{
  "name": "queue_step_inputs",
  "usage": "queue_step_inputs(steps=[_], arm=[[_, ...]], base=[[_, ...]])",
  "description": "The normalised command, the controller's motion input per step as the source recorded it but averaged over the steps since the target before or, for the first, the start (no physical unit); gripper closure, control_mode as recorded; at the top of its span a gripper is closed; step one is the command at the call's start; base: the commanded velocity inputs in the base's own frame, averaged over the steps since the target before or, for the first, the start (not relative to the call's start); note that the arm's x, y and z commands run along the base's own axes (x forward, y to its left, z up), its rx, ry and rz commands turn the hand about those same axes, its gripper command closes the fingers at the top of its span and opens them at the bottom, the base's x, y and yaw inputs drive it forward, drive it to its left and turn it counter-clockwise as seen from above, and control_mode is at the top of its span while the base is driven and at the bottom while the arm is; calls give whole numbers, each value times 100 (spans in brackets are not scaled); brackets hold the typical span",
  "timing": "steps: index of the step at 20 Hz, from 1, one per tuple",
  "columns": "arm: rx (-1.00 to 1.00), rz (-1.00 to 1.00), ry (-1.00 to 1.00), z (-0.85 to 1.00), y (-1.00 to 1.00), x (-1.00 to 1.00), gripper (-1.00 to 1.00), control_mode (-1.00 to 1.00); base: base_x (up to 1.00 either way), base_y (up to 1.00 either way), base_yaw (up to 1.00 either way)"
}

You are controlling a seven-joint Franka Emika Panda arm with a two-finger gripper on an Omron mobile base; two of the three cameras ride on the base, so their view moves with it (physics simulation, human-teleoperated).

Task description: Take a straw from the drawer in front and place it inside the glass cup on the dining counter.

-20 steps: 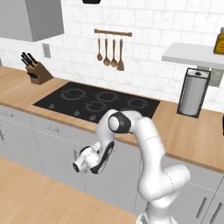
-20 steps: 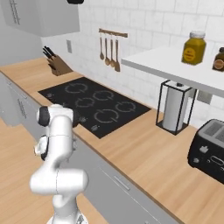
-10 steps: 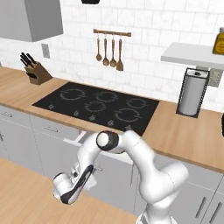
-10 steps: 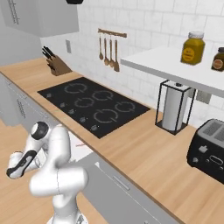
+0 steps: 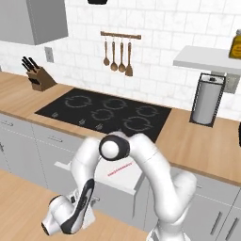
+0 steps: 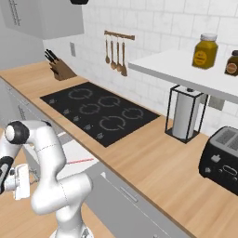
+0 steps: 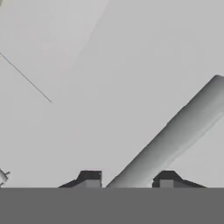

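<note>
Left base view — straw [image 5: 119, 169] in drawer [image 5: 123, 181], above tool [image 5: 83, 217]

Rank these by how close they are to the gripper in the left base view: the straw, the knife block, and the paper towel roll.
Measured from the gripper, low in front of the cabinets:
1. The straw, lying in the open drawer just above and to the right.
2. The knife block, far back on the left of the counter.
3. The paper towel roll, far back on the right.
</note>
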Motion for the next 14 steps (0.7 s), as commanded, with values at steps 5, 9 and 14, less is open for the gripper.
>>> queue_step_inputs(steps=[5,9,14], arm=[[36,20,33,64,14,-100,-100,-100],[31,21,26,75,32,-100,-100,-100],[31,5,-16,100,2,-52,-100,-100]], base=[[0,0,0],[0,0,0],[0,0,0]])
